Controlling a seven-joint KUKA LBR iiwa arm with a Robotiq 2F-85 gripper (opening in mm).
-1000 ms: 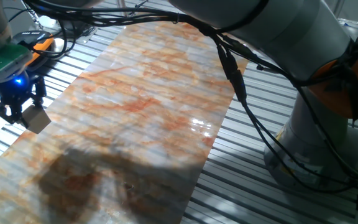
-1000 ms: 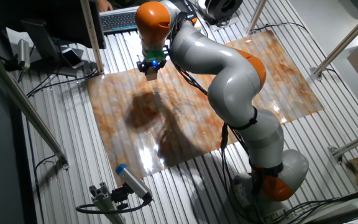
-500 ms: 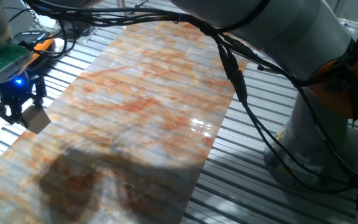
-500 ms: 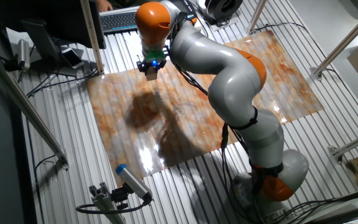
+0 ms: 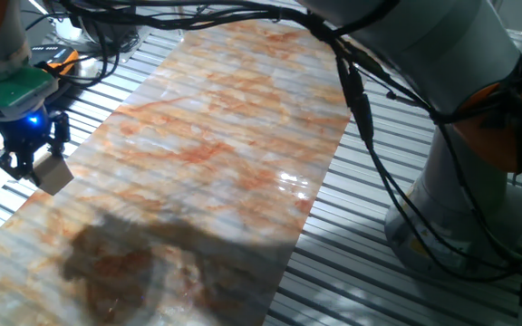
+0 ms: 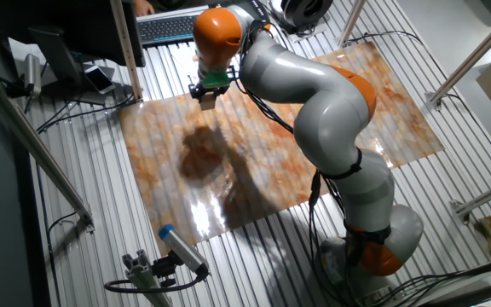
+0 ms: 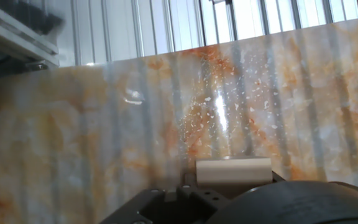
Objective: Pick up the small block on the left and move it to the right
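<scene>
Gripper (image 5: 36,167), black w/ blue LED, hangs over the near-left edge of the marbled orange-grey sheet (image 5: 216,145); fingers clamped on the small block (image 5: 54,174), a light-tan wooden cube raised clear of the sheet. Other fixed view: gripper (image 6: 206,94) w/ block over the sheet's far edge, near a keyboard (image 6: 167,27). Hand view: block (image 7: 234,170) at bottom centre, above the sheet (image 7: 104,124).

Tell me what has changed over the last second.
The arm has swung: its upper links and cables sit further right in both fixed views, and the shadow on the marbled mat has shifted. The gripper has barely moved and stays shut on the small block, held above the mat's edge.
</scene>
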